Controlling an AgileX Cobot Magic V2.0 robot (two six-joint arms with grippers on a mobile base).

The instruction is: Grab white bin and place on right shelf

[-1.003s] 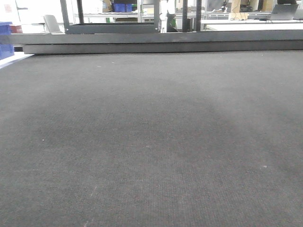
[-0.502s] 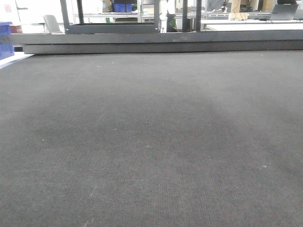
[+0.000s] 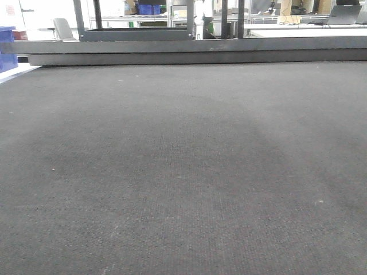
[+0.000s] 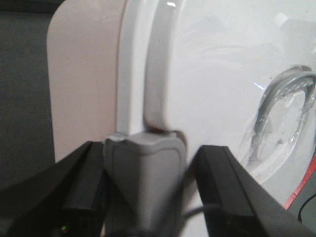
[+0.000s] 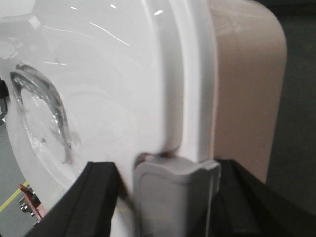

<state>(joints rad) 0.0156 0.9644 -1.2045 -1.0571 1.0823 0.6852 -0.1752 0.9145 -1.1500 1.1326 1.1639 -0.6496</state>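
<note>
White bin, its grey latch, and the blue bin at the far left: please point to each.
white bin (image 4: pixel 217 64): left wrist view, on the glossy lid.
grey latch (image 4: pixel 143 173): left wrist view, middle of its face.
blue bin (image 3: pixel 7 54): front view, on its visible side.

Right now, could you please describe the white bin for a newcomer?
It fills both wrist views. The white bin is a large tub with pale pinkish walls, a glossy white lid and grey latches. Unlike the blue bins far off in the front view, it is pale.

The white bin is seen close up. Its grey latch is flanked by the dark fingers of the right gripper, one each side.
</note>
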